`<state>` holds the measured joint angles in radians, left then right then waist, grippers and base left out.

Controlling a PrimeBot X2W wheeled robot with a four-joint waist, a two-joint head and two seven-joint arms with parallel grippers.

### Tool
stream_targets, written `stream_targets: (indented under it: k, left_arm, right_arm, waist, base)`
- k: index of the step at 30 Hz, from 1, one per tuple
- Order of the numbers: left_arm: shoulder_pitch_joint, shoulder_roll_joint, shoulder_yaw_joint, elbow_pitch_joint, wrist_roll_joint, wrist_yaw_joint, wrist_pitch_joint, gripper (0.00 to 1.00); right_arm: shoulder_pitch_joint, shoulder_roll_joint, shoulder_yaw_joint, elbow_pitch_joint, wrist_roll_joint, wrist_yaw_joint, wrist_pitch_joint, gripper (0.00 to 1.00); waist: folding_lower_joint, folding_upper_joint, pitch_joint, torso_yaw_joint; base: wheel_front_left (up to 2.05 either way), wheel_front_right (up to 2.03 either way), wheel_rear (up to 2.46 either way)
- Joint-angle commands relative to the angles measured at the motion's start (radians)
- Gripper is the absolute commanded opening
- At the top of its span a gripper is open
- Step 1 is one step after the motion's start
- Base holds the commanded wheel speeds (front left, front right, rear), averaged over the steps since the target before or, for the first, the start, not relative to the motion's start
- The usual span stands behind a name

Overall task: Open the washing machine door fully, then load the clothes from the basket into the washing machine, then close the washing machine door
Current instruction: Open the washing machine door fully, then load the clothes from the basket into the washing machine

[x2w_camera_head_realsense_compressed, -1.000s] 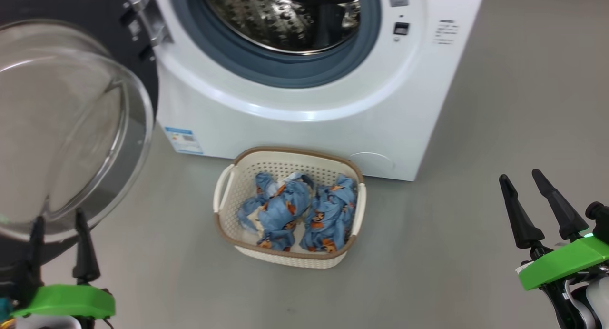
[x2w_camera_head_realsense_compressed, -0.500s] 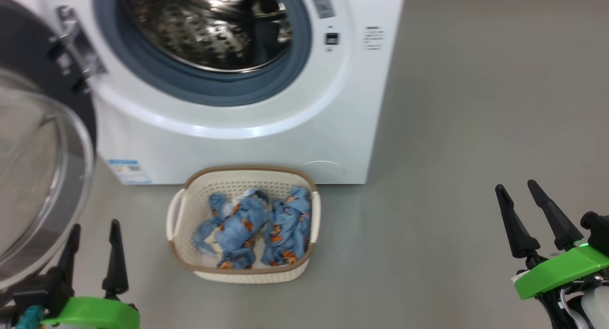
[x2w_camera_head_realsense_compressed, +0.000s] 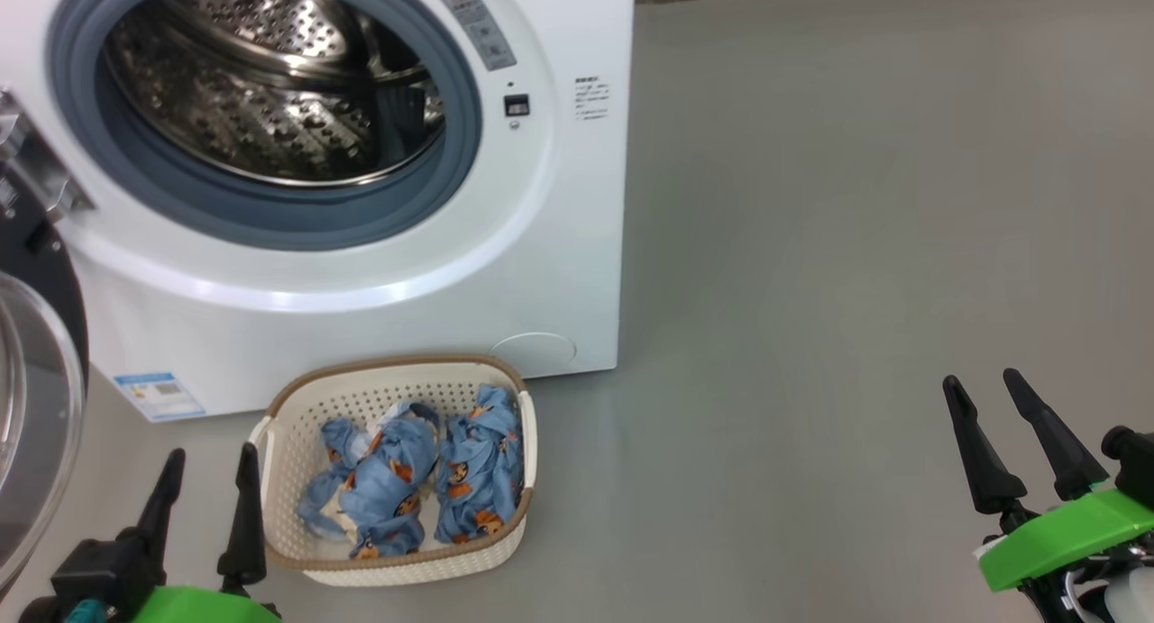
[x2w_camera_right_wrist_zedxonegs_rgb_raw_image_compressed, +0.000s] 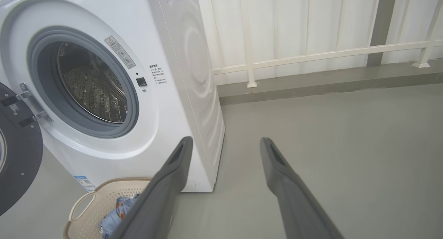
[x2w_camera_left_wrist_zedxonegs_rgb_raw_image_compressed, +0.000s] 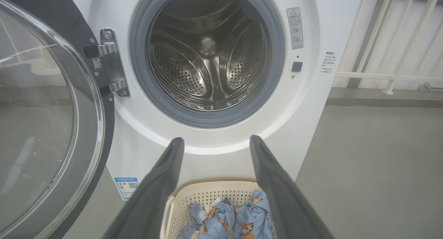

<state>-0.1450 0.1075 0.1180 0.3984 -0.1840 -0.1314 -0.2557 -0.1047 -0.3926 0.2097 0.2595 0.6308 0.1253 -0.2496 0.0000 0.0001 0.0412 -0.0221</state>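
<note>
The white washing machine [x2w_camera_head_realsense_compressed: 559, 244] stands at the upper left with its steel drum [x2w_camera_head_realsense_compressed: 261, 91] exposed. Its door [x2w_camera_head_realsense_compressed: 36, 407] hangs swung wide at the left edge, black rim and clear glass [x2w_camera_left_wrist_zedxonegs_rgb_raw_image_compressed: 34, 111] facing me. On the floor in front sits the cream basket [x2w_camera_head_realsense_compressed: 297, 551] holding the light blue clothes [x2w_camera_head_realsense_compressed: 415, 479]. My left gripper [x2w_camera_head_realsense_compressed: 209, 461] is open and empty, just left of the basket's near corner. My right gripper [x2w_camera_head_realsense_compressed: 984, 381] is open and empty over bare floor far to the right. In the left wrist view the clothes [x2w_camera_left_wrist_zedxonegs_rgb_raw_image_compressed: 228, 218] lie between my fingers.
Grey floor [x2w_camera_head_realsense_compressed: 811, 289] stretches to the right of the machine. A white railing [x2w_camera_right_wrist_zedxonegs_rgb_raw_image_compressed: 311, 55] and a low kerb run along the back wall behind the machine.
The head camera has swung right, so the machine, door and basket slid left and down in the picture. My left gripper now shows nearer the basket. The right gripper looks unchanged.
</note>
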Motion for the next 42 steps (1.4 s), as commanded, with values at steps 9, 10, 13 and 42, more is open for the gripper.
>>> stream_targets:
  k: [9,10,13,42]
  left_arm:
    - [0.009,0.035,0.018,-0.041,-0.004,0.001,-0.006,1.00]
    - [0.011,0.035,0.018,-0.043,-0.003,0.001,-0.006,1.00]
    - [0.013,0.034,0.022,-0.050,0.000,0.001,-0.006,1.00]
    - [-0.011,0.036,0.019,-0.072,-0.009,0.001,-0.006,1.00]
  right_arm:
    - [0.016,-0.012,-0.009,-0.024,-0.001,0.005,-0.012,1.00]
    - [0.017,-0.011,-0.010,-0.024,-0.001,0.005,-0.012,1.00]
    - [0.018,-0.007,-0.013,-0.025,-0.002,0.005,-0.012,1.00]
    - [-0.002,0.005,-0.011,-0.031,-0.004,0.005,-0.012,1.00]
  waist:
    - [0.0000,-0.0001,-0.017,-0.021]
    - [0.0000,-0.0001,-0.018,-0.020]
    - [0.0000,-0.0001,-0.019,-0.018]
    - [0.0000,-0.0001,0.017,-0.004]
  base:
    - [0.00,0.00,0.00]
    - [0.00,0.00,0.00]
    - [0.00,0.00,0.00]
    - [0.66,-1.03,0.36]
